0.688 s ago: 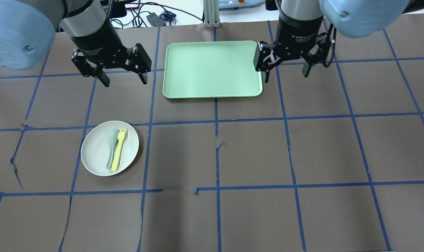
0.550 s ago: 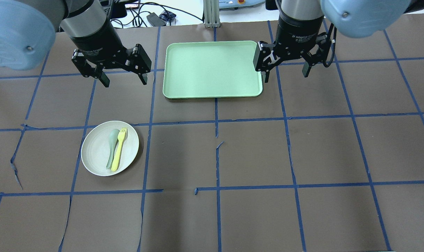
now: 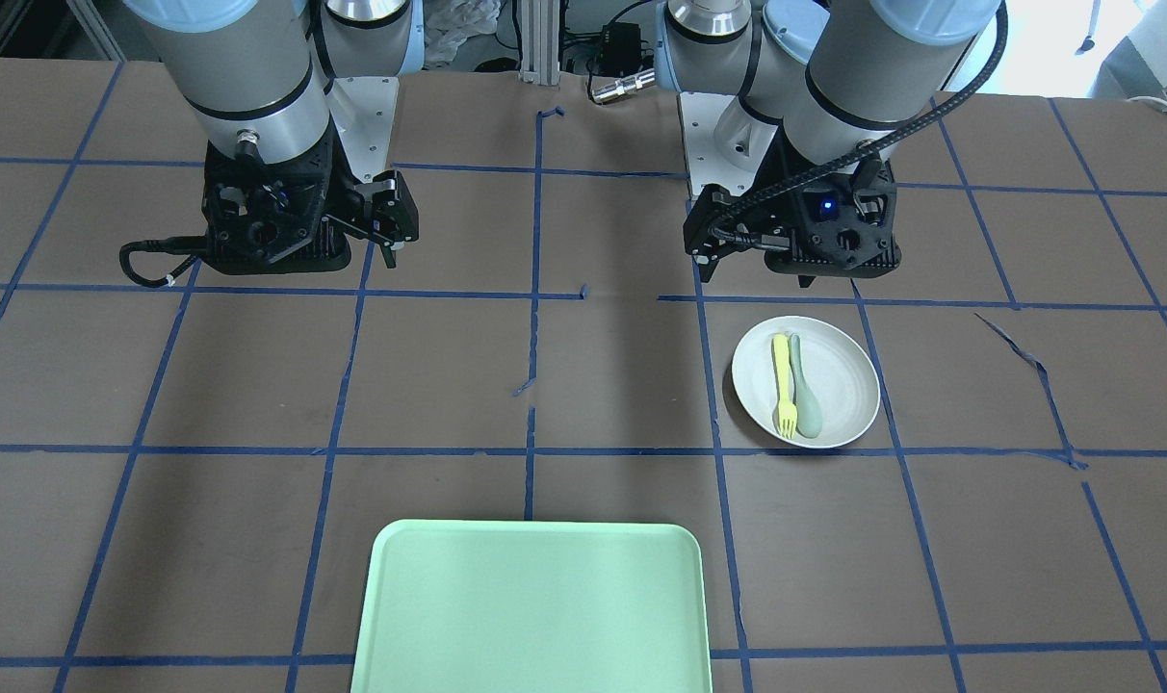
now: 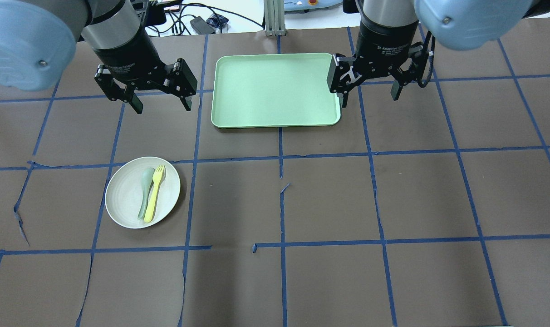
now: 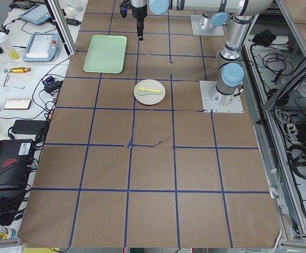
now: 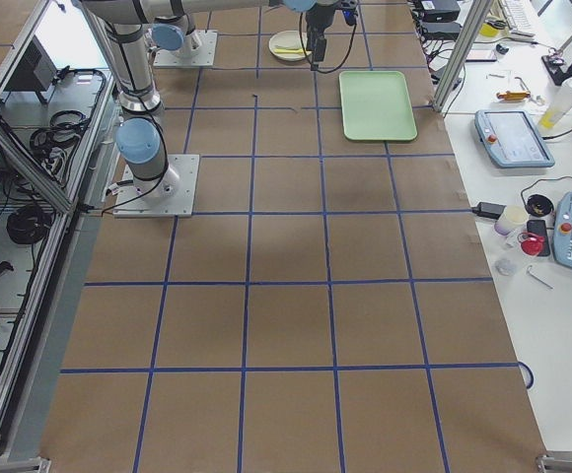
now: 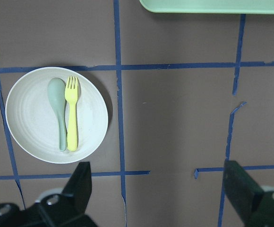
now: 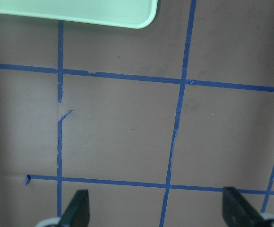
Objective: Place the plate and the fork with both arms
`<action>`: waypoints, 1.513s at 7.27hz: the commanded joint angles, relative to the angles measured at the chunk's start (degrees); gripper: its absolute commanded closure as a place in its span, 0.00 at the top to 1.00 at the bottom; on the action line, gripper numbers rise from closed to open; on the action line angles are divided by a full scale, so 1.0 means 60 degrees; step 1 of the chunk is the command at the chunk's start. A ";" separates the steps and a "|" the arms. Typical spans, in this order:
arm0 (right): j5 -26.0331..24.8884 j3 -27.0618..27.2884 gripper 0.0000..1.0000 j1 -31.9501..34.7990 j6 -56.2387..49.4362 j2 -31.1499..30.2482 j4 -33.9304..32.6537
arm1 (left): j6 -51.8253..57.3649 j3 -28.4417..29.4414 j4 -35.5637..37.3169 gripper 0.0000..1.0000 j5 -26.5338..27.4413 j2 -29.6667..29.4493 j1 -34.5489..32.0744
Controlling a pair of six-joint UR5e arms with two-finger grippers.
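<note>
The off-white plate (image 4: 123, 197) lies on the table's left half, near the left gripper. The pale-yellow fork (image 4: 155, 193) lies in it, tines pointing away from me, beside a grey-green spoon (image 4: 144, 190). The left wrist view shows the plate (image 7: 30, 127), fork (image 7: 72, 116) and spoon (image 7: 58, 111) from above. My left gripper (image 4: 162, 107) hangs open and empty above the table, left of the tray. My right gripper (image 4: 369, 99) is open and empty at the tray's right edge.
A mint-green rectangular tray (image 4: 275, 89) lies at the far middle of the table between the two grippers; its edge shows in both wrist views (image 7: 212, 5) (image 8: 80, 12). Brown paper with blue tape lines covers the table. Cables and devices lie beyond the far edge.
Both grippers have stayed in place. The plate, fork, spoon and tray have not moved.
</note>
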 commanded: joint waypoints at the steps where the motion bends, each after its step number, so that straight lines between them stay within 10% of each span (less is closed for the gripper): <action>1: 0.0002 0.0028 1.00 0.0053 -0.0009 0.0013 -0.0070 | 0.0044 -0.0040 -0.0038 1.00 0.0060 -0.0157 -0.0054; 11: -0.0466 -0.0060 1.00 0.0009 -0.0009 -0.0016 0.0178 | 0.0000 -0.0260 0.0063 1.00 0.0075 -0.0217 -0.0055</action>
